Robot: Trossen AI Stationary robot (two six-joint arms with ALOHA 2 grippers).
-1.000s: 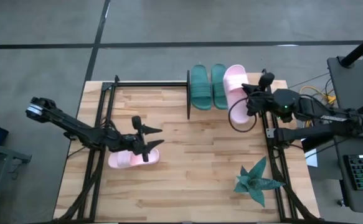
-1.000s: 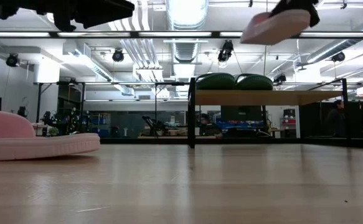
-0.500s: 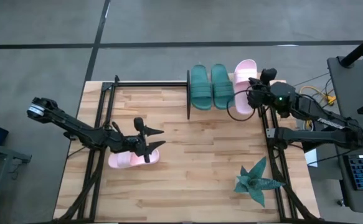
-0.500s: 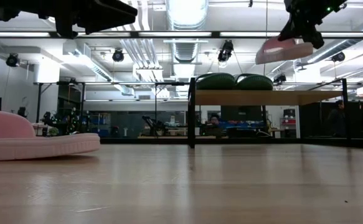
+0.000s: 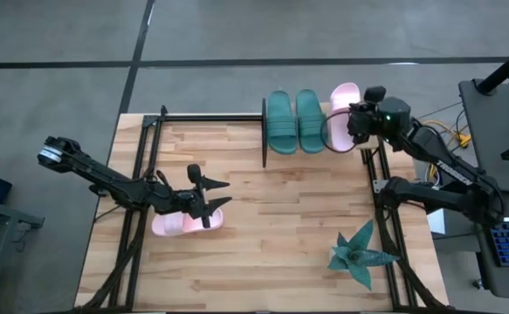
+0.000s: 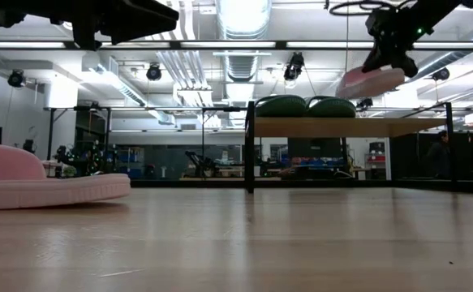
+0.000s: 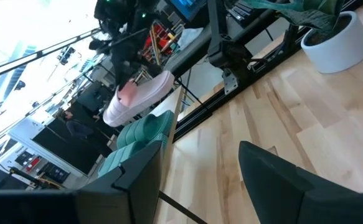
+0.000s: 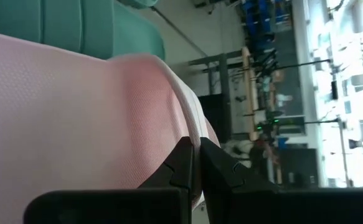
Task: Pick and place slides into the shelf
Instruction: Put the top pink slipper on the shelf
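Note:
Two dark teal slides [image 5: 294, 122] lie side by side on the shelf [image 6: 341, 127], whose black upright [image 5: 264, 133] stands at its left end. My right gripper [image 5: 352, 127] is shut on a pale pink slide [image 5: 342, 112] just right of the teal pair and a little above the shelf board. The second pink slide [image 5: 177, 224] lies sole-down on the table at the near left. My left gripper [image 5: 222, 193] is open and empty, high above this slide's right end. It also shows at the top left of the low view [image 6: 139, 16]. My right gripper pinches the pink slide's right side [image 8: 169, 93] between its two fingers, about mid-length. The fingers come from the table's right, slanting down. The slide is lifted clear above the shelf board, nearly level, lengthwise beside the teal slides [image 6: 371, 79].
A teal spiky plant [image 5: 359, 253] in a white pot stands at the near right. Black frame rails run along the table's left [image 5: 136, 209] and right [image 5: 385, 218] sides. A desk with a keyboard [image 5: 507, 244] stands beyond the right edge.
My right gripper has gone toward the table's far edge and down toward the shelf with the pink slide. The slide has levelled out from a slight tilt and now sits just above the board, beside the teal pair.

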